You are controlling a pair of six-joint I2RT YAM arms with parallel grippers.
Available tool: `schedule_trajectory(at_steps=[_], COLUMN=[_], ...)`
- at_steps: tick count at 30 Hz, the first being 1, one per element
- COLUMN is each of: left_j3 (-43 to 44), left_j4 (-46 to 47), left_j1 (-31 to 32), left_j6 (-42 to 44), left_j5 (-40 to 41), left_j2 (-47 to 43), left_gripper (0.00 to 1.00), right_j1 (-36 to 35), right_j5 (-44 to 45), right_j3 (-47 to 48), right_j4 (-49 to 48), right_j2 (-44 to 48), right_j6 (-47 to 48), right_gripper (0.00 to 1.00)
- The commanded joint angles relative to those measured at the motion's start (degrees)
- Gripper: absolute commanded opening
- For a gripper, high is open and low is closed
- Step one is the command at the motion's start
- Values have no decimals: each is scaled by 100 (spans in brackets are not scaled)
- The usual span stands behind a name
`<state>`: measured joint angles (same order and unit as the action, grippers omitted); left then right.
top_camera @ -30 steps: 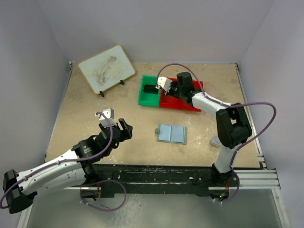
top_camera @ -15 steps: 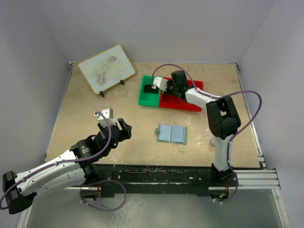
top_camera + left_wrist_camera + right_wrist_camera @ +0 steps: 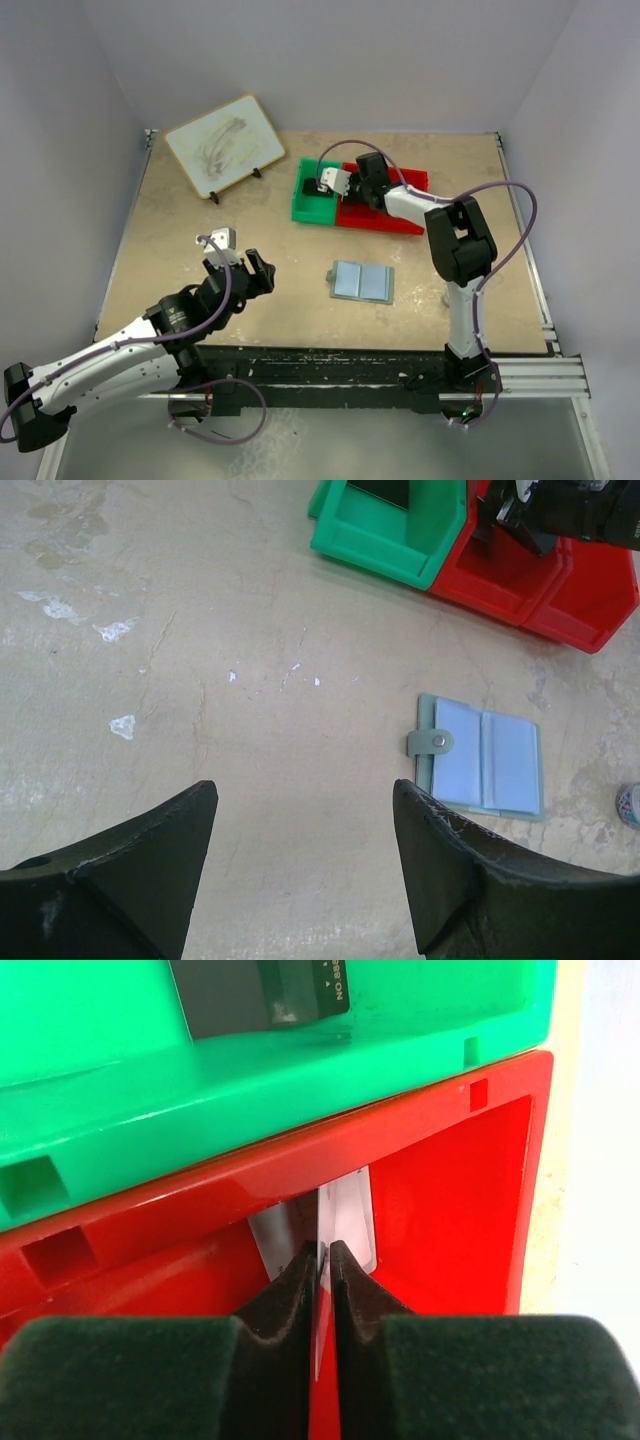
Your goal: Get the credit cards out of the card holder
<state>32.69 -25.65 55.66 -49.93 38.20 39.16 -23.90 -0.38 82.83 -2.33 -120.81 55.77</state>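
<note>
The card holder (image 3: 362, 282) lies open on the table, its pale blue panels up and its snap tab at the left (image 3: 485, 757). My right gripper (image 3: 338, 190) hangs in the red bin (image 3: 395, 215) beside the green bin (image 3: 305, 210). Its jaws (image 3: 322, 1255) stand almost together on a thin credit card seen edge-on (image 3: 318, 1222). A silvery card face (image 3: 352, 1215) shows just beyond the tips. A dark card (image 3: 260, 995) lies in the green bin. My left gripper (image 3: 255, 270) hovers open and empty left of the holder (image 3: 302, 790).
A whiteboard on a small stand (image 3: 225, 145) leans at the back left. A small round object (image 3: 455, 297) sits by the right arm's base. The two bins stand side by side at the back centre.
My right arm has swung its gripper leftward along the red bin toward the green bin. The left arm and the card holder have barely moved.
</note>
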Motion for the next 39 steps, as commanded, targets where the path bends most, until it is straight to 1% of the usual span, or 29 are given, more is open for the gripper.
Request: schedule_trajectory(at_steps=[1,2,5,9,12,13,14,21,23,25,33,37,39], left_j3=[193,180,167,172,178,169,168,172,168,169,168,168,168], left_j4=[12,27,42,-6,-15,-13,-18,-19,-19,-19,7,-8,-10], left_j1=[6,6,6,6,6,6,6,5,6,6,6,2,6], left_j6=[5,-8,-16,-17,-9,-20,-22,-25,-34,-29,-54,-71,-81], left_j5=[191,196,150,153,153,153,153,129,127,127,129,140,144], left_j2=[-140,-155,-152,-156,-165,-165,-164,-112,-96,-91,-67,-44,-41], left_gripper=[69,69,69,69,69,69,69,69,69,69,69,69,69], right_j1=[-9,-9,-9,-9,-7,-7,-1,0,-1,-1,-1,-1,-1], right_j5=[178,133,-36,-174,-169,-168,-153,18,35,31,363,615,682], right_j3=[79,83,102,92,225,279,300,385,404,416,345,138,-6], right_j4=[18,54,190,290,522,624,635,558,575,591,142,-297,-563], right_j2=[67,67,81,108,39,16,7,-52,-85,-106,-320,-309,-256], right_j6=[70,67,73,163,223,244,237,175,171,171,137,75,-101], right_gripper=[15,17,29,33,35,39,41,44,53,54,55,56,54])
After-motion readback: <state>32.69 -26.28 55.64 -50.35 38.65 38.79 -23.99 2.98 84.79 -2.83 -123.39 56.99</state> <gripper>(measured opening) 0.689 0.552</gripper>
